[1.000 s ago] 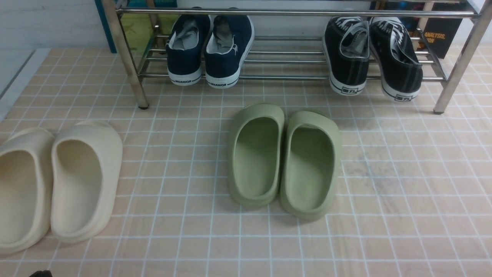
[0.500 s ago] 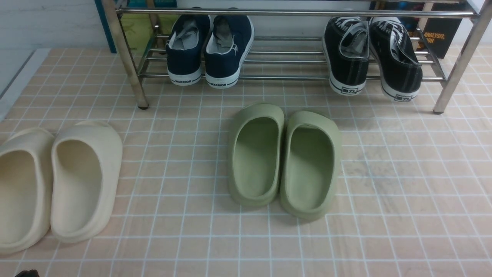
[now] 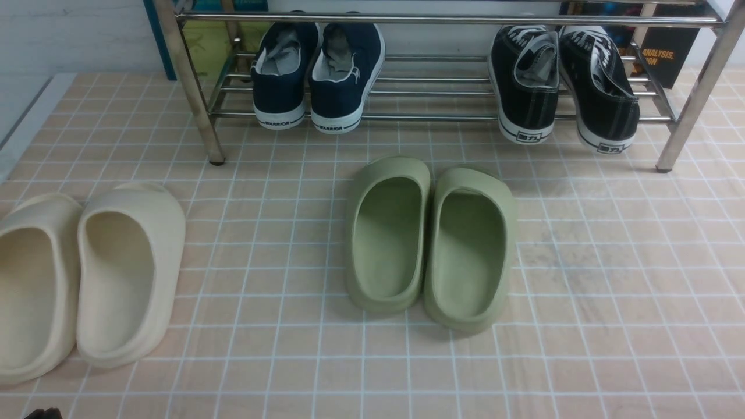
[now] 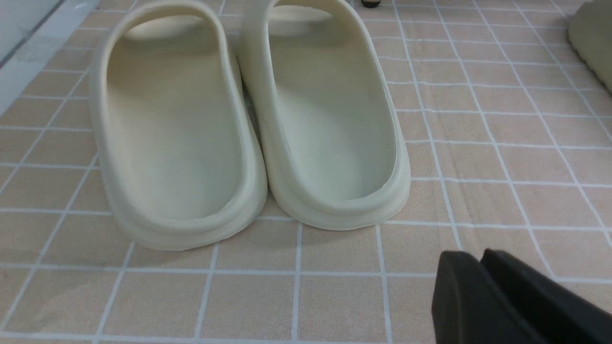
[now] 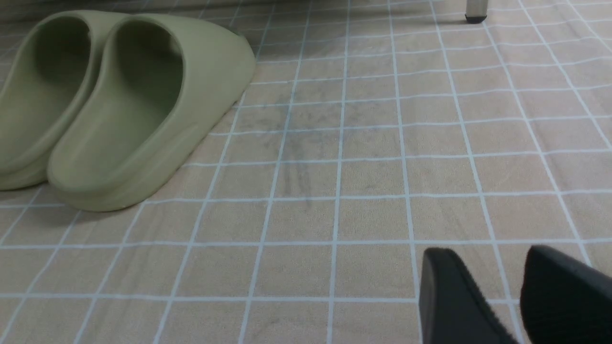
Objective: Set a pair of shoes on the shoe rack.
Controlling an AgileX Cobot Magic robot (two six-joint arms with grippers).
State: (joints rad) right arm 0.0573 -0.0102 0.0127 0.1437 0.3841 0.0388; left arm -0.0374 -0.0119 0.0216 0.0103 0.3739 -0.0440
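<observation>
Our left gripper has its fingers pressed together, holding nothing, above the tiled floor; the cream clogs lie at its 11 o'clock. Our right gripper is spread apart and empty, green clogs at 10 o'clock. The navy WARRIOR sneakers sit on the chrome shoe rack, heels outward, with black lace-up sneakers at their 3 o'clock.

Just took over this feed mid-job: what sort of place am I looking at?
Probably a mock home entryway: a chrome shoe rack against the wall holds navy slip-on sneakers and black lace-up sneakers, with green clogs and cream clogs on a tile-patterned floor.
</observation>
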